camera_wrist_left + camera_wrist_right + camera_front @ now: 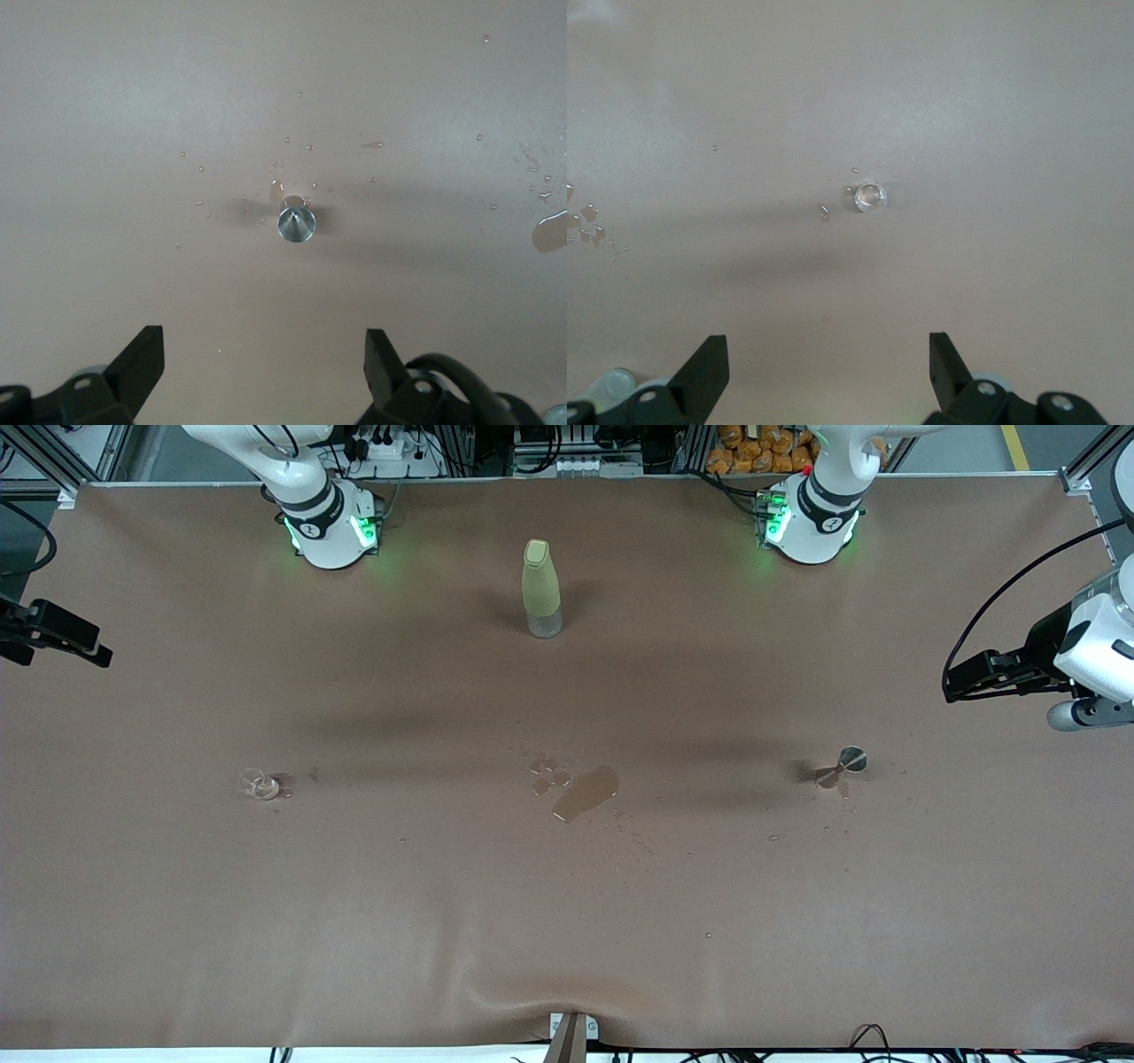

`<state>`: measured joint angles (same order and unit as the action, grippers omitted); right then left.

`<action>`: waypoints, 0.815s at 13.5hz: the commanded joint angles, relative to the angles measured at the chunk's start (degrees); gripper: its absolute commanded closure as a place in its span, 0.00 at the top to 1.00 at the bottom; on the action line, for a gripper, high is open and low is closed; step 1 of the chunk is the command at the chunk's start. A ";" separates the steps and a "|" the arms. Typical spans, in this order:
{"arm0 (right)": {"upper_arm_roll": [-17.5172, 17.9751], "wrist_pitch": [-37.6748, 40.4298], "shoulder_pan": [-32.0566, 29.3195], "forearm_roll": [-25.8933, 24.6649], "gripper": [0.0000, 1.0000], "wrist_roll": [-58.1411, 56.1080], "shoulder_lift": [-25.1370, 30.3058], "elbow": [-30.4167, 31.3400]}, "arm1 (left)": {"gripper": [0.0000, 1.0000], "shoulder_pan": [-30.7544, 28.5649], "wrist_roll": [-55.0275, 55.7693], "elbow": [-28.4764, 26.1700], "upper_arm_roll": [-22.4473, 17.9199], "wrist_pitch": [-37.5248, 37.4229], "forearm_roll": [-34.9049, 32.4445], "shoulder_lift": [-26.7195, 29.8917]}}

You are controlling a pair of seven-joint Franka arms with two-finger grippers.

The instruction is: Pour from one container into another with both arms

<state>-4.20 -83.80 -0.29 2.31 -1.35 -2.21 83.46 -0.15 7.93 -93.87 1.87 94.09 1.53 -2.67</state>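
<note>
The tiny clear glass cup (260,784) stands upright toward the right arm's end of the table, with small drops beside it. The tiny silver metal cup (852,759) stands toward the left arm's end. My left gripper (957,686) hangs high in the air, open and holding nothing. In the left wrist view its jaws (264,341) frame bare table, with the silver cup (296,223) well below and ahead. My right gripper (97,654) is also up high and open. The right wrist view shows its jaws (828,345) wide apart and the glass cup (870,197) far below.
A tall yellow-green bottle (541,584) stands between the two bases, farther from the front camera than both cups. A wet puddle (586,793) and scattered drops lie on the brown table cover (443,921) midway between the cups.
</note>
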 commanded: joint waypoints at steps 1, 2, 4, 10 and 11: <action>-0.02 0.57 0.46 0.16 1.00 0.04 0.36 -0.05 | 1.00 -0.11 0.25 0.71 0.07 -1.54 0.23 0.73; -0.11 0.66 0.20 0.15 1.00 0.04 0.27 -0.05 | 1.00 -0.11 0.16 1.06 0.07 -1.97 0.32 0.82; -0.11 0.66 0.37 0.07 1.00 0.12 0.10 -0.58 | 1.00 -0.11 0.25 2.81 -0.02 -3.90 0.23 0.47; -0.28 0.74 -0.15 0.50 1.00 -6.42 -0.08 -0.15 | 1.00 -0.11 2.53 2.64 0.07 -3.91 0.23 0.03; -0.28 0.66 -0.41 0.59 1.00 -9.51 -0.25 -0.06 | 1.00 -0.11 2.45 2.56 0.07 -3.91 0.23 -0.31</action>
<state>-4.29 -83.66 -0.24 2.31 -5.55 -2.25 83.52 -0.15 9.39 -91.63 1.87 90.93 1.53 -2.67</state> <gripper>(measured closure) 0.000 0.000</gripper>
